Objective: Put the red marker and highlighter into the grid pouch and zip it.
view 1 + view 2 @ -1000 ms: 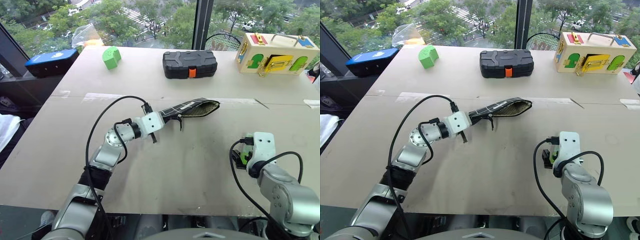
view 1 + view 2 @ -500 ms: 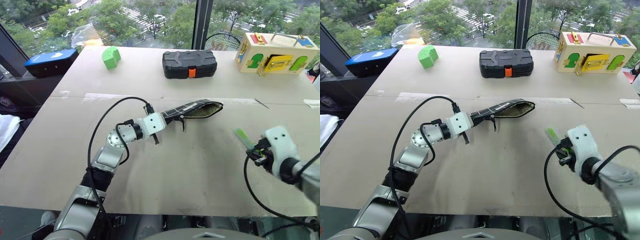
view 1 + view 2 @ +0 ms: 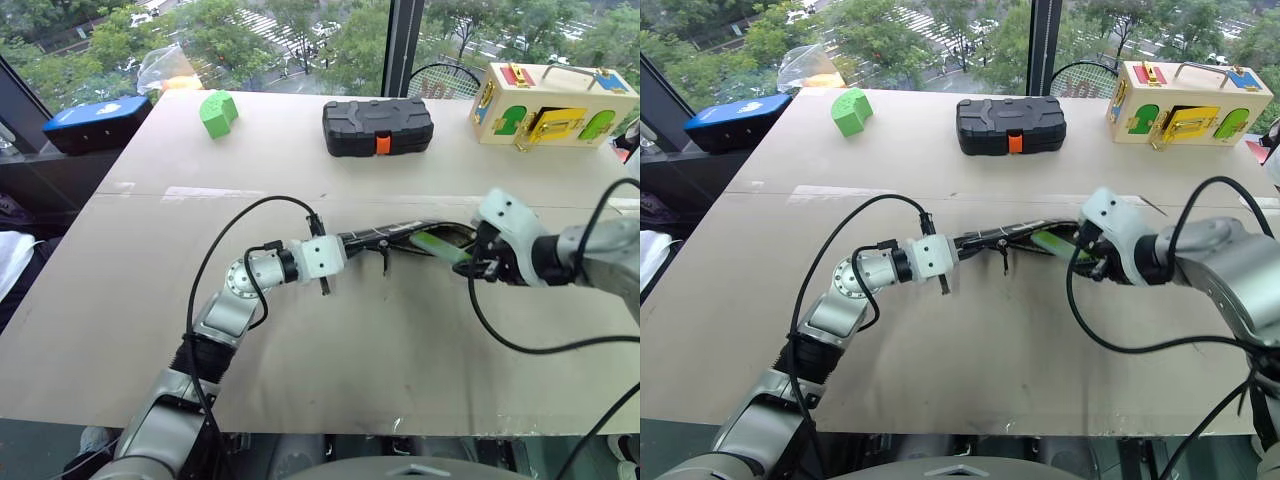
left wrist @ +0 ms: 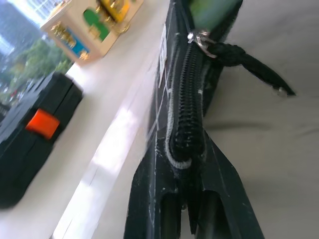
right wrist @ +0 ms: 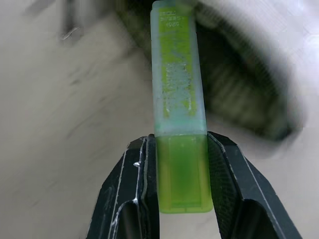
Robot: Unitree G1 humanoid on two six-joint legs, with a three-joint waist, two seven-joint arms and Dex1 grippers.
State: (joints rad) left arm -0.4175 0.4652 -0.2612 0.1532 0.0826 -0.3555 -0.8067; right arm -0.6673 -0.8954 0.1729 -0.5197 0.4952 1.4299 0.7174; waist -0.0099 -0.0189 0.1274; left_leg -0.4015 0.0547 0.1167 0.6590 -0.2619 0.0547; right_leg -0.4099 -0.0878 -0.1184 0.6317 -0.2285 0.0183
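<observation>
The right gripper (image 5: pixel 182 164) pinched the highlighter (image 5: pixel 178 89), its long axis aimed at the open mouth of the grid pouch (image 3: pixel 400 236), whose closed end the left gripper (image 4: pixel 187 199) clamped.

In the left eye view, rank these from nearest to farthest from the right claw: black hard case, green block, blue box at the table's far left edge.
From the right claw:
1. Black hard case, behind the claw, mid-table at the back.
2. Green block, farther left along the back.
3. Blue box, at the far left edge.
</observation>
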